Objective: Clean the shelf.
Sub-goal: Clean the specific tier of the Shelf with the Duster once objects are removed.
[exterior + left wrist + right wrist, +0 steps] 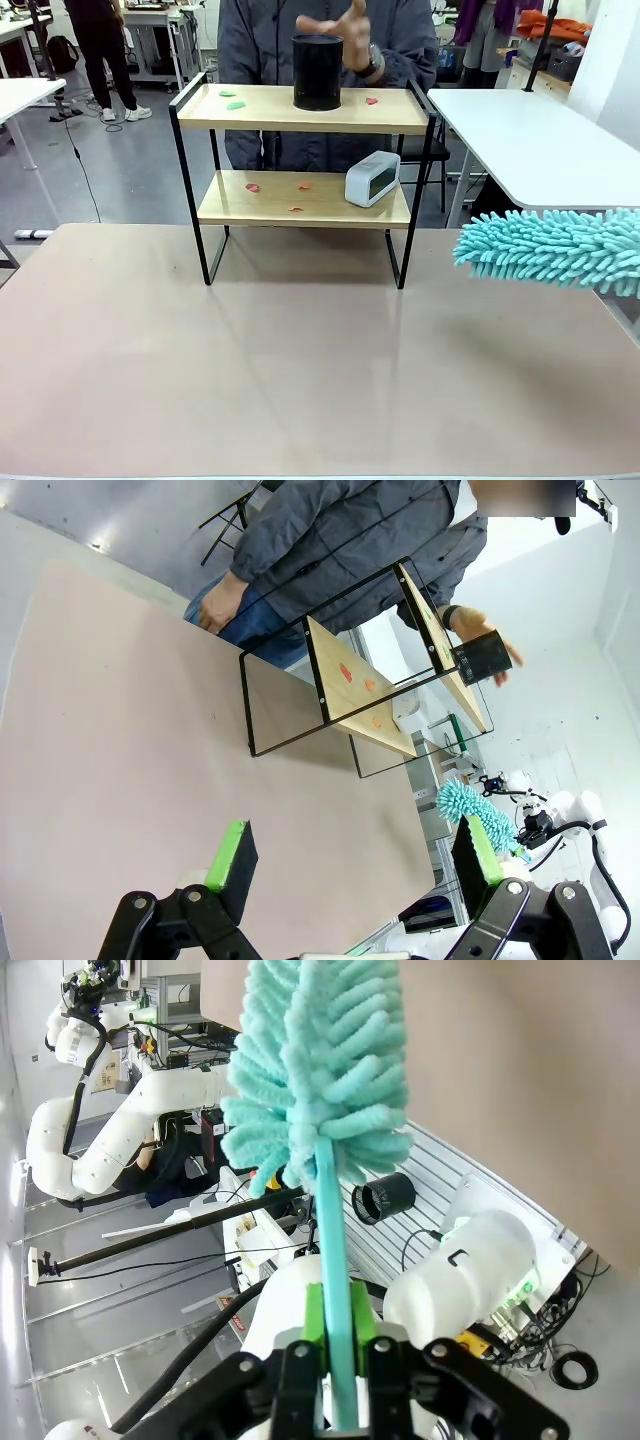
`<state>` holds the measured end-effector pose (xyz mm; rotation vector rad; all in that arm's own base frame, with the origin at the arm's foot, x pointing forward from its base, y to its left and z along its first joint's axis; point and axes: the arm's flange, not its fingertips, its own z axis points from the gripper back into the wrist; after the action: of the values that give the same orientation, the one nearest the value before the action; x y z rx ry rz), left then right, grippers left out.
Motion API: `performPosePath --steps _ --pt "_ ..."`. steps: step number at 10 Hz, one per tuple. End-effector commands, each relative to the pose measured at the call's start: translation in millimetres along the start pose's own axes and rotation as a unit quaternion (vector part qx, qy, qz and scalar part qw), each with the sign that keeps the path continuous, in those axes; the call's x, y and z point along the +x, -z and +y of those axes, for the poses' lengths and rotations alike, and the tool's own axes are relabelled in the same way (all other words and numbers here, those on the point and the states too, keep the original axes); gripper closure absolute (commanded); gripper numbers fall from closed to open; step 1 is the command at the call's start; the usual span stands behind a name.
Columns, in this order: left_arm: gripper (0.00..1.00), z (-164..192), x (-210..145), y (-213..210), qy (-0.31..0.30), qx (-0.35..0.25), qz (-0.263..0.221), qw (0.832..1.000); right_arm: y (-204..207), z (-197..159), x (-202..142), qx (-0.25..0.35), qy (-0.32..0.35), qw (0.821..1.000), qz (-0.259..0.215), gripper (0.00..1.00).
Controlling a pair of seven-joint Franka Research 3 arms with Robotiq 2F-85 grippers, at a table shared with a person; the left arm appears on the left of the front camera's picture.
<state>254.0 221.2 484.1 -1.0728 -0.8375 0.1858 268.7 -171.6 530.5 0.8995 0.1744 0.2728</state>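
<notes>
I had right gripper (338, 1322) clamped on duster (560, 248), left gripper (353, 852) apart, empty. Approach step; next move probably needed duster across to shelf (270, 108).

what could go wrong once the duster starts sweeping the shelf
1. The duster is wide; sweeping the lower board could knock the clock off the shelf.
2. On the top board it may tip the black cylinder or brush the person's hand by it.
3. The scraps might just scatter onto the table.
</notes>
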Motion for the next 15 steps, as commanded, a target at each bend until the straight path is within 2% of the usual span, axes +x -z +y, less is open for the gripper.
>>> performPosePath --steps 1,9,10,11,13,15 --pt "0.0 0.0 1.2 1.6 0.011 -0.011 -0.006 1.0 -3.1 3.1 -0.6 0.004 0.002 1.0 0.0 1.0" --pt "0.0 0.0 1.2 1.6 0.011 -0.011 -0.006 1.0 -3.1 3.1 -0.6 0.004 0.002 1.0 0.0 1.0" --pt "0.0 0.0 1.2 1.6 0.011 -0.011 -0.006 1.0 0.0 0.0 0.0 0.0 0.0 1.0 0.0 0.87" --pt "0.0 0.0 1.2 1.6 0.011 -0.011 -0.006 1.0 -7.7 22.9 3.6 -0.01 -0.016 0.999 -0.041 0.87" --pt "0.0 0.0 1.2 1.6 0.011 -0.011 -0.006 1.0 -39.9 91.6 2.2 -0.028 -0.048 0.987 -0.148 0.87" --pt "0.0 0.0 1.2 1.6 0.011 -0.011 -0.006 1.0 -43.0 152.2 15.4 -0.074 -0.068 0.973 -0.207 0.87"
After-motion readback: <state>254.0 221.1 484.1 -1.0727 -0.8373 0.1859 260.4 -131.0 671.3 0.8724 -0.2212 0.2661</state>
